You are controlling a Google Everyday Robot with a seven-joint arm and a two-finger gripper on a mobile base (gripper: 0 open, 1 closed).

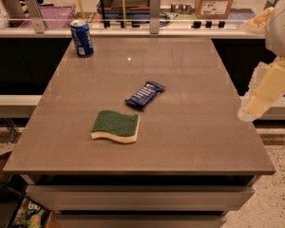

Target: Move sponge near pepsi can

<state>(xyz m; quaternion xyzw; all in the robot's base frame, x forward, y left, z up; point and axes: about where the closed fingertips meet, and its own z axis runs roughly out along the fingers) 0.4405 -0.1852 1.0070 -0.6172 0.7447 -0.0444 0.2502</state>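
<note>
— Camera view from the front: why is the sponge (116, 125) just lying there?

— Nothing has hold of it. It sits flat on the desk (190, 141), green side up, well apart from the can (81, 37), which stands upright at the far corner. A blue wrapper (145, 94) lies near the sponge, also well away from the can.

— And the jaws?

— On the arm (268, 84), far from the can, hanging past the opposite side of the desk. They are open. I'd guess the reach has just begun.
</note>
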